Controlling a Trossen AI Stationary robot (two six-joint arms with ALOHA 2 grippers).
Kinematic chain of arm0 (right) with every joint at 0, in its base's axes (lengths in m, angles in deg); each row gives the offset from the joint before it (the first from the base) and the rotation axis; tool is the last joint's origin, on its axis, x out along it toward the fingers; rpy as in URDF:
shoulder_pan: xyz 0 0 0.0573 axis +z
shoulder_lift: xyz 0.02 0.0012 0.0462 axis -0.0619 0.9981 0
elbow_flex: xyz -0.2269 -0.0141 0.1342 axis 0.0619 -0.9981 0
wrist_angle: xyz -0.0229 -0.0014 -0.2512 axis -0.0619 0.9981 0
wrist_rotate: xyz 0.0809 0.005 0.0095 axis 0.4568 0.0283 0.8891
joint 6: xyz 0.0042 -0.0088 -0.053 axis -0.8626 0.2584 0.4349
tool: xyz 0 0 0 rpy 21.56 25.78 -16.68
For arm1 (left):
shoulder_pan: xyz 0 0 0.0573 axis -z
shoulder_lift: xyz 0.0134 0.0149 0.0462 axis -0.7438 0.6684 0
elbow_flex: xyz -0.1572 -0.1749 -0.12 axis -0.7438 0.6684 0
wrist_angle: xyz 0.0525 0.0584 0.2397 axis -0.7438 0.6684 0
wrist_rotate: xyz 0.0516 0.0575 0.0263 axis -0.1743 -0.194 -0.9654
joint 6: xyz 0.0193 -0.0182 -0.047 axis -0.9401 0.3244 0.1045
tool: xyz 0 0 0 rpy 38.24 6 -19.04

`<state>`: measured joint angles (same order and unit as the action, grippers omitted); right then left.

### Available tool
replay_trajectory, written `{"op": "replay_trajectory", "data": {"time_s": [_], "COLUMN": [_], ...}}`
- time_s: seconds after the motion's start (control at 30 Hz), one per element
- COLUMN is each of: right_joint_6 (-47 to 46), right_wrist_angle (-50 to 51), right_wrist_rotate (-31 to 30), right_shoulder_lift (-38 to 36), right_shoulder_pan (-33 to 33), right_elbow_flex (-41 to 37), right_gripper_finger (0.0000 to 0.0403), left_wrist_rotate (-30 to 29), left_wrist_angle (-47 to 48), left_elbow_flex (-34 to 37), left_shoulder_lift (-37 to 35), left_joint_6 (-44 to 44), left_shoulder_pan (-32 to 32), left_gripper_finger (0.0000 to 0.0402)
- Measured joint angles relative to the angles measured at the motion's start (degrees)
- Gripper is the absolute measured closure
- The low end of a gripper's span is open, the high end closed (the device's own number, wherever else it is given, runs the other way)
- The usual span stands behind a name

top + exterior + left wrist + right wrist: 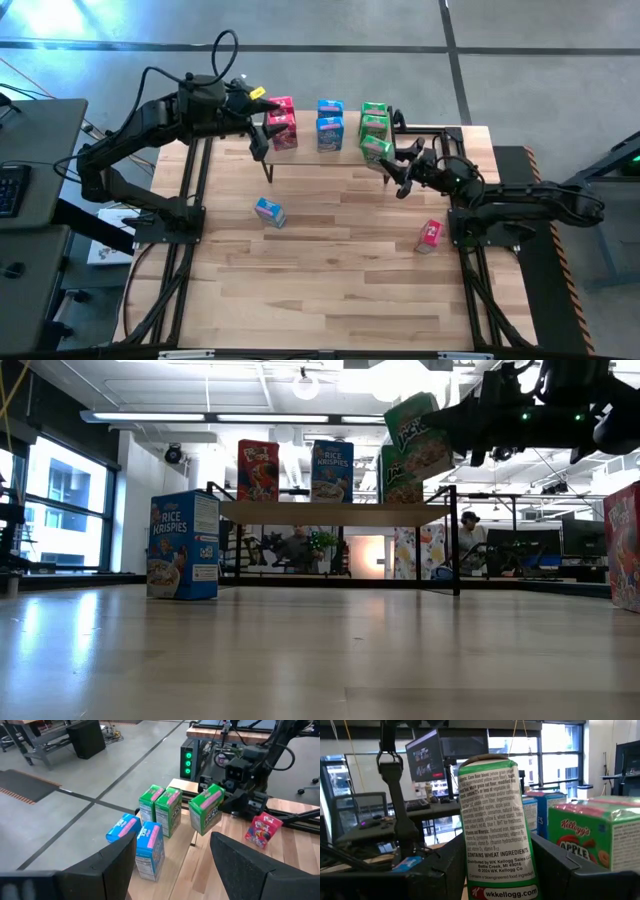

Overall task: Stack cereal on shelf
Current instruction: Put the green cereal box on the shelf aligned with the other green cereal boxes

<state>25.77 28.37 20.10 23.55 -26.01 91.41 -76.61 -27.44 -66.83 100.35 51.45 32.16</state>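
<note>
- Hanging tilted in the air at the shelf's right end: one green cereal box [376,150], clamped between the fingers of the right gripper [392,160]; right wrist view shows its side panel [497,835] squeezed between both dark fingers.
- Low view: held box [420,435] sits above the shelf top [335,512], leaning, not resting on it.
- On the shelf [305,152], two green boxes [374,118] stand just beside the held one, toward the back edge.
- Middle of shelf: two blue boxes [330,125], one behind the other.
- Left part of shelf: two red-pink boxes [282,122], also one behind the other.
- Off the shelf, on the table [330,290]: a blue box [269,211] left of centre, standing upright in low view [184,545]; a red-pink box [430,234] near the right arm's base.
- Left gripper [261,135] hovers by the shelf's left end, beside the red-pink pair; fingers spread apart, holding nothing, per left wrist view.
- Beyond the table, low view: a person [468,530] seated far back in the room.
</note>
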Motion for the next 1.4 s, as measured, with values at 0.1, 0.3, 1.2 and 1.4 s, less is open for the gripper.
{"op": "replay_trajectory", "data": {"time_s": [0.1, 0.3, 1.2, 1.4], "right_joint_6": [0.84, 1.02, 1.83, 1.56], "right_wrist_angle": [-2.34, -4.67, 3.07, 4.52], "right_wrist_rotate": [0.0, -0.01, 0.2, 1.73], "right_shoulder_lift": [1.69, 5.31, 14.62, 14.62], "right_shoulder_pan": [0.0, -0.43, -2.3, -2.78], "right_elbow_flex": [0.0, 0.26, 9.92, 9.97], "right_gripper_finger": [0.0226, 0.0226, 0.0226, 0.0226], "left_wrist_rotate": [0.0, 0.0, 0.0, 0.0], "left_wrist_angle": [-0.64, -2.53, -2.32, -2.34], "left_elbow_flex": [0.0, 0.0, 0.0, 0.0], "left_shoulder_lift": [0.0, -0.01, -0.04, -0.03], "left_joint_6": [0.0, 0.0, 0.0, 0.01], "left_shoulder_pan": [0.02, 0.02, 0.06, 0.06], "left_gripper_finger": [0.0156, 0.0156, 0.0156, 0.0156]}}
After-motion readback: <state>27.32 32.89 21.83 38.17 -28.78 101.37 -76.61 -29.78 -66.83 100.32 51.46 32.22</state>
